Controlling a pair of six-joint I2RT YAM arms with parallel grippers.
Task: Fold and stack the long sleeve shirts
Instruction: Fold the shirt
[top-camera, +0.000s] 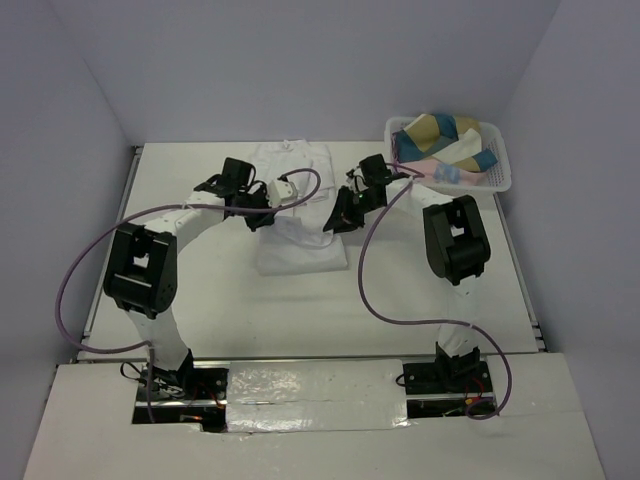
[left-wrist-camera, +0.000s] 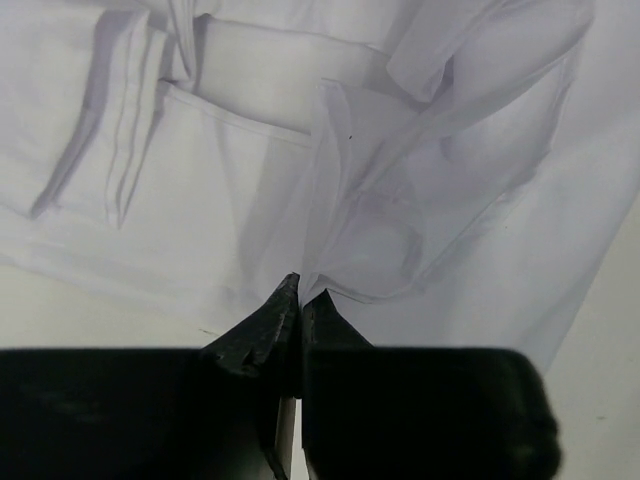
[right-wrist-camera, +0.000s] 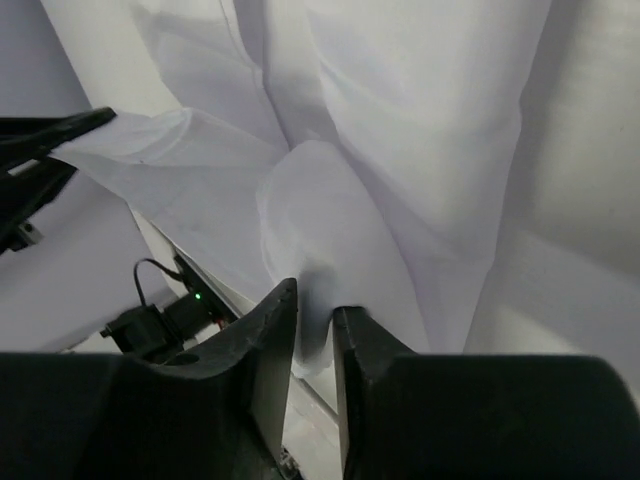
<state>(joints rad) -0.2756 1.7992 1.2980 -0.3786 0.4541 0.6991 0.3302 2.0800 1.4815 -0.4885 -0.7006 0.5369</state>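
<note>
A white long sleeve shirt (top-camera: 296, 248) lies partly folded in the middle of the table. My left gripper (top-camera: 264, 210) is over its left side. In the left wrist view the left gripper (left-wrist-camera: 301, 288) has its jaws almost together, pinching a thin raised edge of the shirt (left-wrist-camera: 420, 200) at the tips. My right gripper (top-camera: 336, 218) is at the shirt's right side. In the right wrist view the right gripper (right-wrist-camera: 317, 300) stands with its jaws a little apart, and a loose fold of the shirt (right-wrist-camera: 400, 120) hangs between them without being squeezed.
A white lattice basket (top-camera: 500, 152) with coloured cloths inside stands at the back right corner. The table's raised edges run along left and right. Purple cables loop from both arms over the near part of the table.
</note>
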